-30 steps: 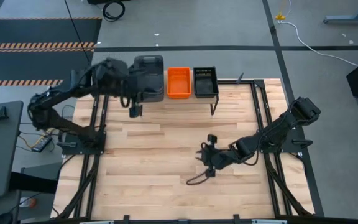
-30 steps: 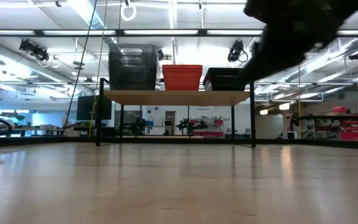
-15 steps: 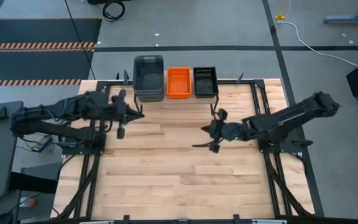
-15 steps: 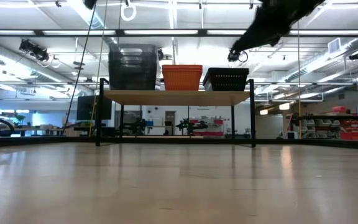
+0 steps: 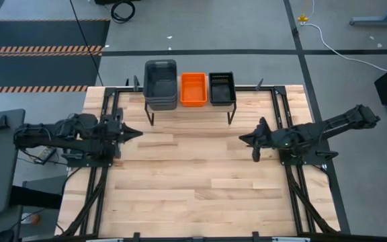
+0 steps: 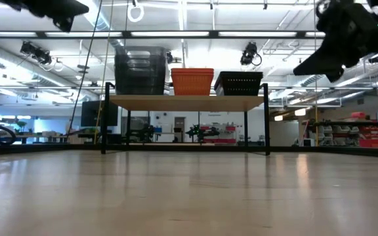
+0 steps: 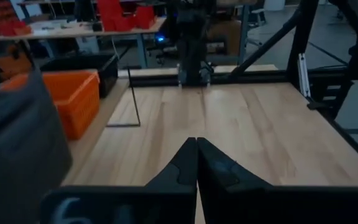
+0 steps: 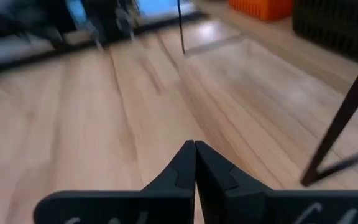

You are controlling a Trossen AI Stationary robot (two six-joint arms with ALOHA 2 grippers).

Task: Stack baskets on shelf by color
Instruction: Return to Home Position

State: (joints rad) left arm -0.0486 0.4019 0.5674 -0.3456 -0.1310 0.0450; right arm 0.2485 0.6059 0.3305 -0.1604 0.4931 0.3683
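Left gripper [image 5: 134, 132]: fingers pressed together, holding nothing; drawn back to the left edge of the table [image 5: 180, 181] since half a second ago, when it reached toward the centre; right gripper [image 5: 244, 138]: likewise closed and empty, pulled back toward the right edge; judgement: stacking looks finished, both arms retiring to rest. Baskets: three piles on the shelf [image 6: 186, 103] at the table's far edge; grey stack [image 5: 160, 84] left, orange stack [image 5: 193, 89] middle, black stack [image 5: 222, 87] right; each pile of one colour; all well apart from both grippers, farther off and between the two.
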